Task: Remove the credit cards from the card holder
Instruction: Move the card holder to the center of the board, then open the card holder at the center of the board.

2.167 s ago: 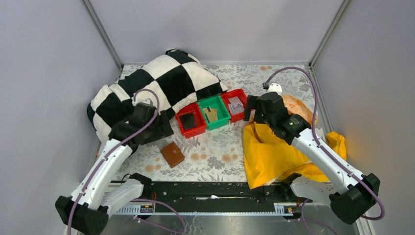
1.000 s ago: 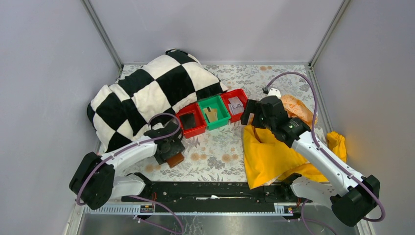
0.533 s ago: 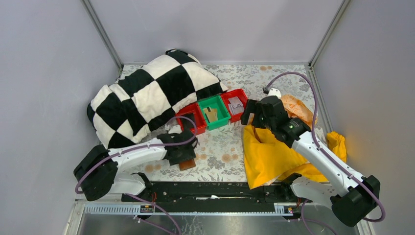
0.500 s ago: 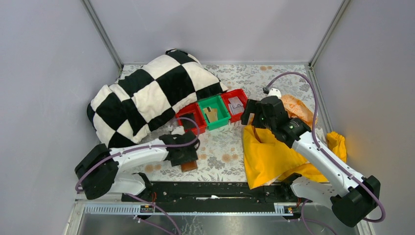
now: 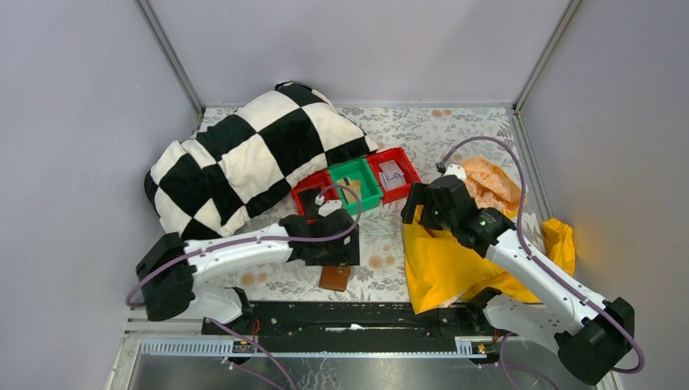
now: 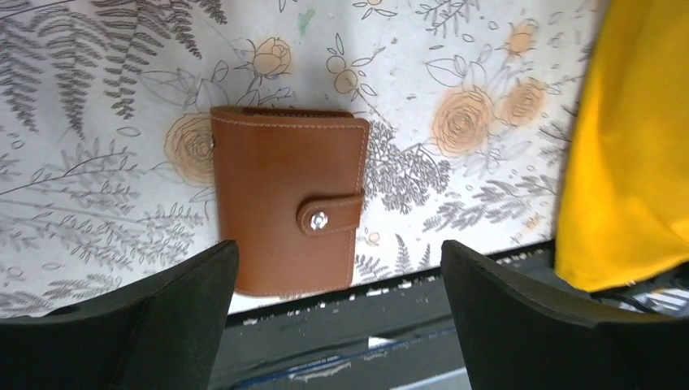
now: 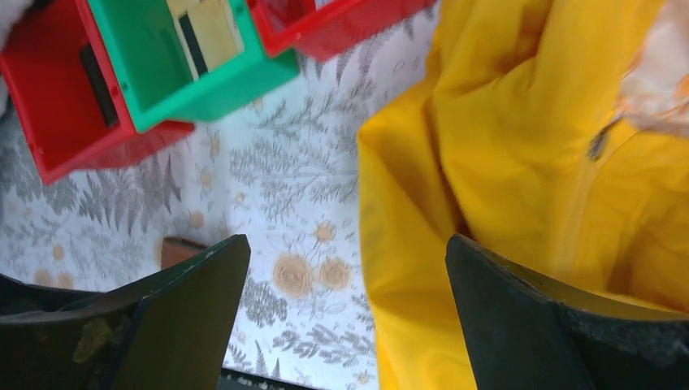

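**Holder [image 6: 284, 211] shut, strap [image 6: 329, 215] comes first**

I judge this to be the opening step: nothing can be pulled out until the holder is unfolded. It lies flat on the tabletop [image 6: 97, 162] at the near edge, closed like a book, with its strap snapped down across the free side. My left tool [image 6: 339, 252] hangs over it with the fingers spread as wide as they go, holding nothing and not touching the leather. In the top view the holder sits at 6 o'clock from that tool. The cloth [image 5: 455, 260] lies at 3 o'clock from the holder, and the bins are off at 12 o'clock.

My right tool [image 7: 347, 244] is just as wide open and empty. It hovers above the cloth's edge, at 3 o'clock from the left one.

Tan cards [image 7: 207, 28] lie in the green bin [image 7: 162, 73]. Whether more sit inside the holder I cannot tell, as the cover hides them.

The next move, as I judge it, calls for one tool to pin the holder. The other must catch the strap's tip and peel the snap open without sliding the holder off the edge.

I can read no brand, label or writing anywhere. The snap is a plain metal stud.
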Available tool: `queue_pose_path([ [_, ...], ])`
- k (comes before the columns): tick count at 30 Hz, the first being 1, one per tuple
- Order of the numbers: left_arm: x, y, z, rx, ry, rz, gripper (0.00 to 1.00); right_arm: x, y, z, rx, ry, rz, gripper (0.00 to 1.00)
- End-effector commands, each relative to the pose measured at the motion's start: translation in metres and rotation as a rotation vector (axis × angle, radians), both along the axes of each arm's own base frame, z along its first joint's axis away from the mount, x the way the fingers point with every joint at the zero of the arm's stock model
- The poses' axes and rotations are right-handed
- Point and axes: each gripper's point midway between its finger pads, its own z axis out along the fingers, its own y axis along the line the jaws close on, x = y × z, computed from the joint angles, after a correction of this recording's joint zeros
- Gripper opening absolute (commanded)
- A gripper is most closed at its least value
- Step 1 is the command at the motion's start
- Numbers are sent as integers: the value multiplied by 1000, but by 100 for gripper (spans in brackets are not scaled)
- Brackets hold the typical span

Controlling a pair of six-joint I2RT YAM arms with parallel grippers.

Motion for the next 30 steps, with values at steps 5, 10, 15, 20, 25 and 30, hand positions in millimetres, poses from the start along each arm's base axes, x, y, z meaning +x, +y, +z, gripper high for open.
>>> queue_pose_path([
  [5,-3,60,13,-21,29,107,97,-47,54,-26,-9,75,48,98],
  [10,-3,89,0,-32,57,220,96,-70,105,-39,-64,92,124,96],
  [15,2,109,-8,-35,80,285,97,-90,162,-46,-129,84,211,86],
  [20,10,121,-3,-34,58,328,98,-103,201,-62,-151,115,264,66],
  [25,14,125,-5,-27,44,357,98,-106,213,-80,-193,144,278,63],
  [30,14,121,-9,-56,49,374,98,-107,215,-96,-217,166,258,56],
])
